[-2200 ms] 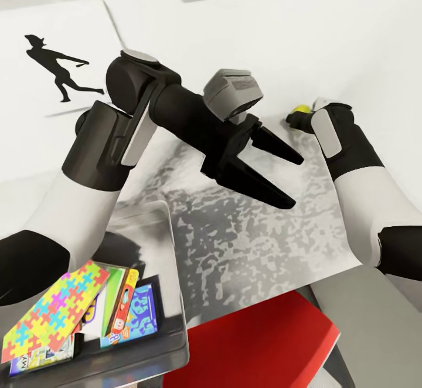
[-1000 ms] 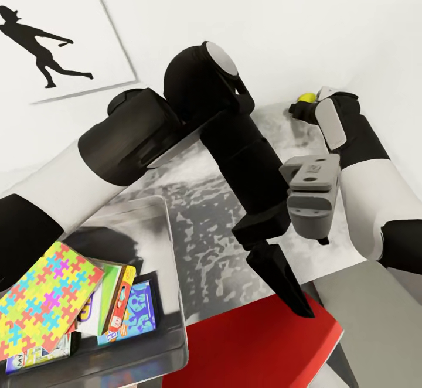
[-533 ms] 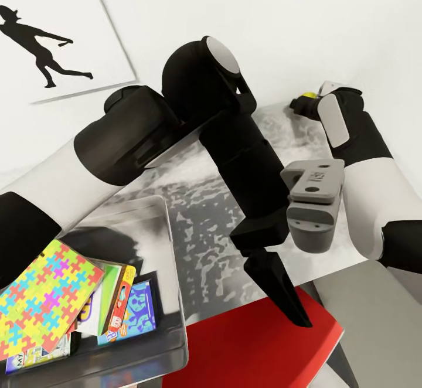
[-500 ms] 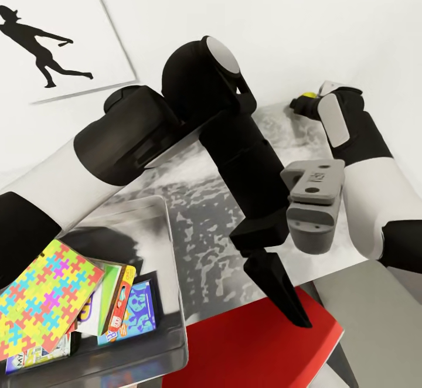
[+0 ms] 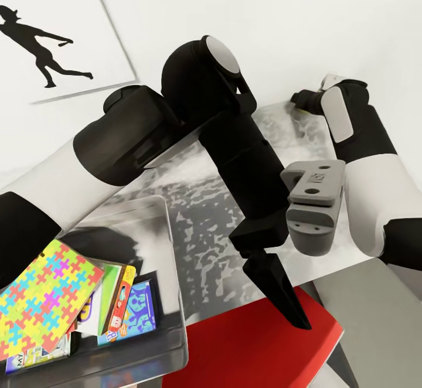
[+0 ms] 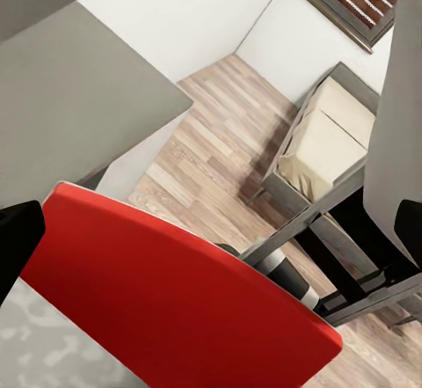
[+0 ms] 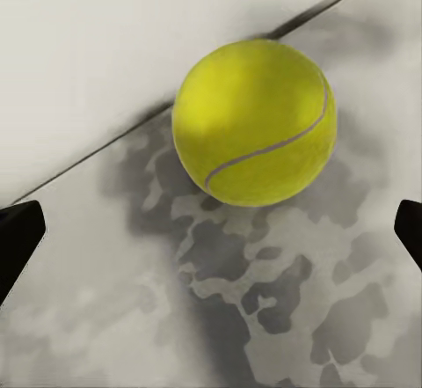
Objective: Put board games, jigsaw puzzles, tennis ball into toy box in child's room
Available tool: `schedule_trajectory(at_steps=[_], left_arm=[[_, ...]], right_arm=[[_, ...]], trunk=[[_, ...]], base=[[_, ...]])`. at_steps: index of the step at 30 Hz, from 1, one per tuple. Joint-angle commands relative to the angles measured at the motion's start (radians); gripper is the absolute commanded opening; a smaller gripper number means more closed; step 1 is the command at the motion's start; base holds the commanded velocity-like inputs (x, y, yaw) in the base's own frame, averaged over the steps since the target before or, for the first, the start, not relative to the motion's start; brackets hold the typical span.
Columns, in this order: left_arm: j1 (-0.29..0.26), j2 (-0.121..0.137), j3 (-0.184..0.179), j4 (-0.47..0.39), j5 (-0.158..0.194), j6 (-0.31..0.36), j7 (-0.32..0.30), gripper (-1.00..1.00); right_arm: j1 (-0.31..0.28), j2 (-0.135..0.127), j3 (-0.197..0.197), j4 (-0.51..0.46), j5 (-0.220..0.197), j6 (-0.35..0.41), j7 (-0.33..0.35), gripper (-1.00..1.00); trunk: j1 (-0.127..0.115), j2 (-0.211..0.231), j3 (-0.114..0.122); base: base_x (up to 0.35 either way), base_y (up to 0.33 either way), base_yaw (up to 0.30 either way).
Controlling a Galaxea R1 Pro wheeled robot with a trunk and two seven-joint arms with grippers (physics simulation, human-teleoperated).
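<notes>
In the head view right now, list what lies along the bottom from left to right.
Multicoloured jigsaw puzzle board → green-edged board game box → small blue board game box → light grey plastic toy box's rim → red chair seat.

Both arms (image 5: 123, 136) wear glossy white and matte black shells; a grey camera housing (image 5: 313, 203) flanks tapered black fingers (image 5: 278, 288).

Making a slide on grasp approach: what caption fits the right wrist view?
Open right gripper closing in on the tennis ball resting on the table by the wall.
</notes>
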Motion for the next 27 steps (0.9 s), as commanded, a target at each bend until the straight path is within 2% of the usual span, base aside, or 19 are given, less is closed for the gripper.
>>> schedule_trajectory(at_steps=[1,8,21,27], left_arm=[[-0.001,0.0,-0.001,0.001,0.001,0.011,-0.004,1.0],[-0.001,-0.001,-0.001,0.001,0.002,0.011,-0.004,1.0],[-0.001,0.0,-0.002,0.001,0.008,0.011,-0.004,1.0],[-0.001,-0.001,-0.002,0.001,0.008,0.011,-0.004,1.0]], right_arm=[[0.0,-0.001,0.005,-0.007,-0.009,0.0,-0.012,1.0],[0.003,0.0,0.014,-0.06,-0.007,-0.019,-0.042,1.0],[0.003,0.001,0.005,-0.064,-0.011,-0.123,-0.048,1.0],[0.004,0.001,0.009,-0.062,-0.011,-0.138,-0.049,1.0]], trunk=[[0.001,-0.002,-0.001],[0.001,-0.002,-0.001],[0.001,-0.002,-0.001],[0.001,-0.002,-0.001]], base=[[0.0,0.0,0.0],[0.0,0.0,0.0],[0.0,0.0,0.0],[0.0,0.0,0.0]])
